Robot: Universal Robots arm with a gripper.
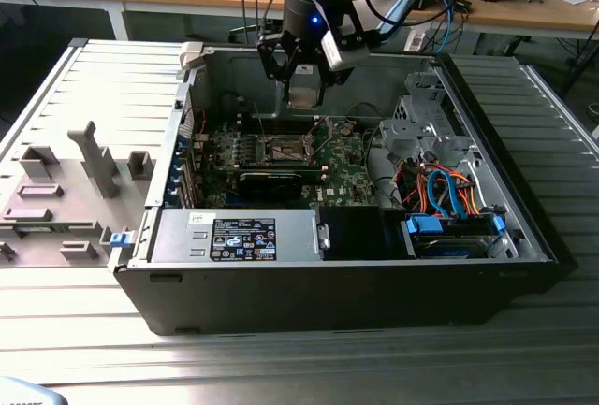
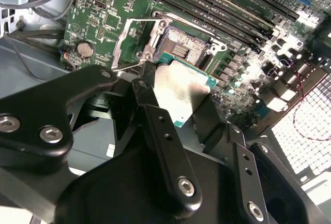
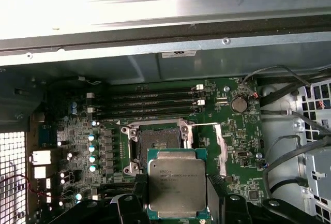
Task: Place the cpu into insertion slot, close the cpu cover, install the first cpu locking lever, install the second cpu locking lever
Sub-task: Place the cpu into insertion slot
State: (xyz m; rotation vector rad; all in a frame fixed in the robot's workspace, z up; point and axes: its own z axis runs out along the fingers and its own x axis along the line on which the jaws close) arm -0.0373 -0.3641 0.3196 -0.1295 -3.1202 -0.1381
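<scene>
My gripper point(image 1: 305, 87) hangs inside the open computer case, shut on the cpu point(image 3: 177, 181), a flat silver-topped square pinched by its edges between black fingers point(image 2: 148, 87). The cpu point(image 2: 181, 90) is held level, a short way above the green board and just off to one side of the insertion slot point(image 3: 156, 144). The slot point(image 2: 184, 48) lies bare, a dark square with a gold centre point(image 1: 285, 150). The cpu cover point(image 3: 221, 154), a thin silver frame, is swung open beside the slot point(image 2: 124, 36). Thin wire levers stand up near it.
Several memory sticks point(image 3: 147, 105) run along the board beyond the slot. A long black card point(image 1: 271, 180) lies nearer the case front. Drive cage and coloured cables point(image 1: 440, 190) fill the exterior view's right. A grey fixture tray point(image 1: 75, 190) sits outside at the left.
</scene>
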